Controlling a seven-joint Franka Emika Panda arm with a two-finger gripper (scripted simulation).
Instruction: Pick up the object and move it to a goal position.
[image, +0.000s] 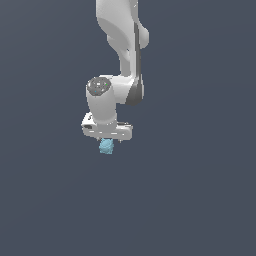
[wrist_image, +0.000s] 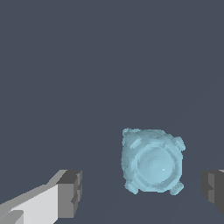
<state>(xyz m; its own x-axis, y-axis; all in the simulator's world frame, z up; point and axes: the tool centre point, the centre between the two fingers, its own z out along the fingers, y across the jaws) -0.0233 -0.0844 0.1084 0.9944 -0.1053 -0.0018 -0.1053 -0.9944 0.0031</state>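
Observation:
The object (image: 106, 147) is a small light-blue lumpy cube, seen just under my white gripper in the exterior view. In the wrist view the object (wrist_image: 152, 161) lies between my two dark fingertips, nearer one of them, with a gap on each side. My gripper (image: 109, 139) (wrist_image: 142, 192) is open and points straight down over the object. The fingers (wrist_image: 70, 192) do not touch it. Whether the object rests on the surface cannot be told from the plain background.
A flat dark blue-grey surface fills both views. The white arm (image: 122, 45) rises from the gripper toward the top of the exterior view. No other objects show.

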